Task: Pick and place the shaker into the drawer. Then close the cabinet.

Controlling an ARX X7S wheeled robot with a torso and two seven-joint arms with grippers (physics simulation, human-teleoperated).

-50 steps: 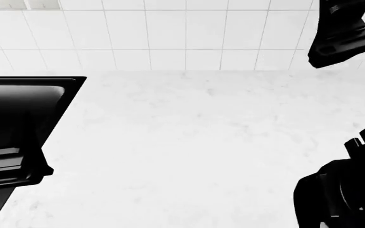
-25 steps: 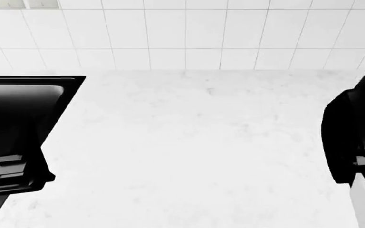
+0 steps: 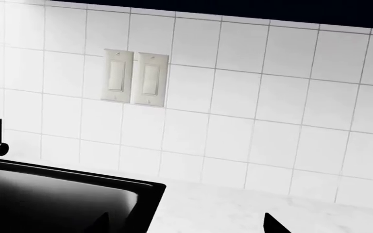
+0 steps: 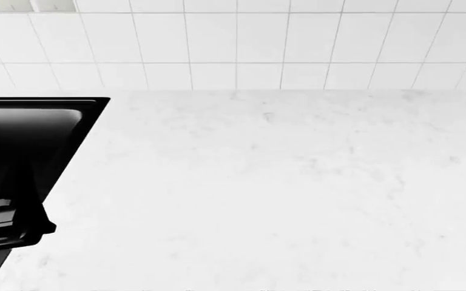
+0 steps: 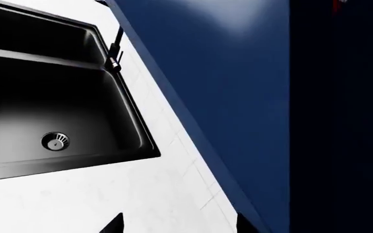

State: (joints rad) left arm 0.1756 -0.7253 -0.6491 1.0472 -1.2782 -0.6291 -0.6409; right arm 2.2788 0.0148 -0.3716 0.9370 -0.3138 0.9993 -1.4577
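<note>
Head view: left pincer [image 4: 6, 227] beside black sink [image 4: 22, 130], grip state unclear, shaker unseen.

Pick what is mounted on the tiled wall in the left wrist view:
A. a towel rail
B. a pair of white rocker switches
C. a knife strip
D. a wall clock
B: two white rocker switches sit side by side on the white tiled wall, above the black sink.
</note>
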